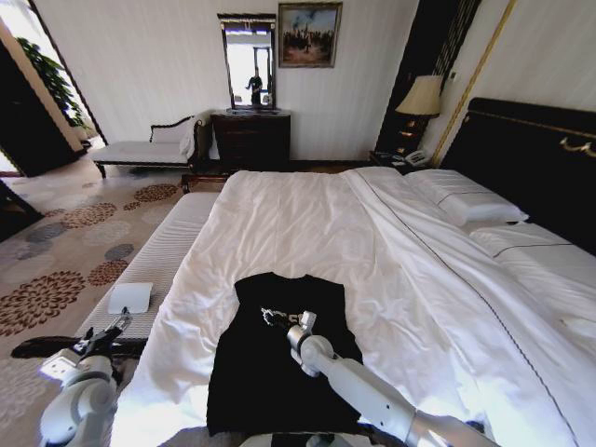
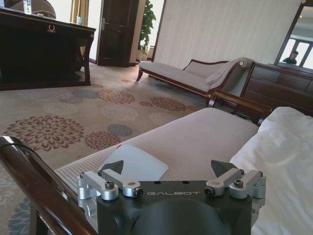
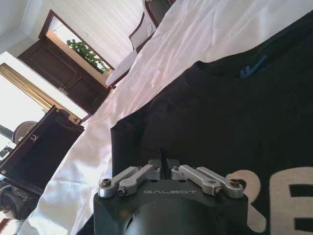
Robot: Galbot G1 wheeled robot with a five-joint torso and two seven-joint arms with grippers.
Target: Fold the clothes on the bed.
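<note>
The black T-shirt (image 1: 279, 358) lies spread flat at the near end of the bed (image 1: 400, 251), on the white duvet (image 1: 307, 223), collar toward the far wall — and the right gripper (image 1: 277, 319) sits over its chest, fingers drawn together with only a narrow gap and nothing visibly held, white lettering (image 3: 288, 196) showing just beside it in the right wrist view. Off to the left, the left gripper (image 1: 119, 324) hangs with jaws spread wide above the cushioned bench (image 1: 163, 256), near a white card (image 1: 130, 297) lying on it. Farther back — a chaise (image 1: 149, 149), a dark dresser (image 1: 251, 138) and a lamp (image 1: 421, 97) against the far wall.
</note>
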